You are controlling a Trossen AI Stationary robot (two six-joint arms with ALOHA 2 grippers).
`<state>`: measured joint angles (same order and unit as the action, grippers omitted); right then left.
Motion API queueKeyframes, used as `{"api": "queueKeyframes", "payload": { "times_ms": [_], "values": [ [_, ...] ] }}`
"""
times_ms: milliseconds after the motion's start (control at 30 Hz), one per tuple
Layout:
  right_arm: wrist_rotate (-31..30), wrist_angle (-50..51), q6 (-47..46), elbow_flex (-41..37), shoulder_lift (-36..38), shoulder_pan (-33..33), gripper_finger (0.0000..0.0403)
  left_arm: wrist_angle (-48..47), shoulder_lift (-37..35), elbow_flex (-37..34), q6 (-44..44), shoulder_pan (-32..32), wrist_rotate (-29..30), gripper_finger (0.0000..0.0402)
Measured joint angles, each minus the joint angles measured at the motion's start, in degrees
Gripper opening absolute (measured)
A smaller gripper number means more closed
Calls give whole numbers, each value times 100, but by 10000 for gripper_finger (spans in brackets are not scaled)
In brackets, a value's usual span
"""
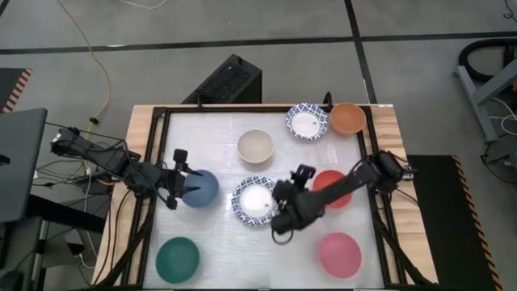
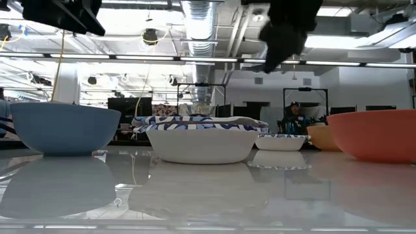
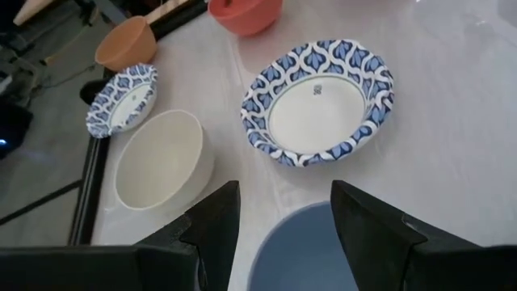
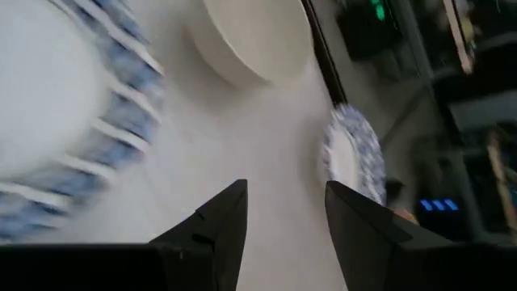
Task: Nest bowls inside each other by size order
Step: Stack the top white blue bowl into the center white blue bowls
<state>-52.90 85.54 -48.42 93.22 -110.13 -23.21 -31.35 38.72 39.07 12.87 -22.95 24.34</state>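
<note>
Several bowls stand on their bases on the white table. My left gripper (image 1: 182, 173) (image 3: 283, 222) hangs open above the slate-blue bowl (image 1: 200, 189) (image 3: 307, 255), clear of it. My right gripper (image 1: 280, 220) (image 4: 283, 218) is open with nothing between its fingers. It is raised beside the right rim of the larger blue-and-white patterned bowl (image 1: 254, 200) (image 3: 317, 101), in the table's middle. The right arm hides part of the red bowl (image 1: 333, 187). A cream bowl (image 1: 255, 145) stands farther back. A smaller patterned bowl (image 1: 307, 121) and an orange bowl (image 1: 348, 118) stand at the far right.
A dark green bowl (image 1: 178, 259) stands at the near left and a pink bowl (image 1: 339, 255) at the near right. A black frame rail (image 1: 153, 162) borders the table. There is bare tabletop between the green and pink bowls.
</note>
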Motion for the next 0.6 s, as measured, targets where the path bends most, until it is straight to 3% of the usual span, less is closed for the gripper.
{"api": "queueKeyframes", "payload": {
  "times_ms": [133,300,467,600],
  "values": [
    [118,190,272,-211,7,413,187,135,-1,-26,-11,1,-100,185],
    [182,-46,938,-668,174,796,187,534,-116,-26,19,1,-667,185],
    [211,-1347,1715,-1514,838,1000,187,874,-452,-28,207,0,-1458,185],
    [519,-2598,2430,-2339,1797,1145,187,906,-825,-28,266,0,-1572,185]
  ]
}}
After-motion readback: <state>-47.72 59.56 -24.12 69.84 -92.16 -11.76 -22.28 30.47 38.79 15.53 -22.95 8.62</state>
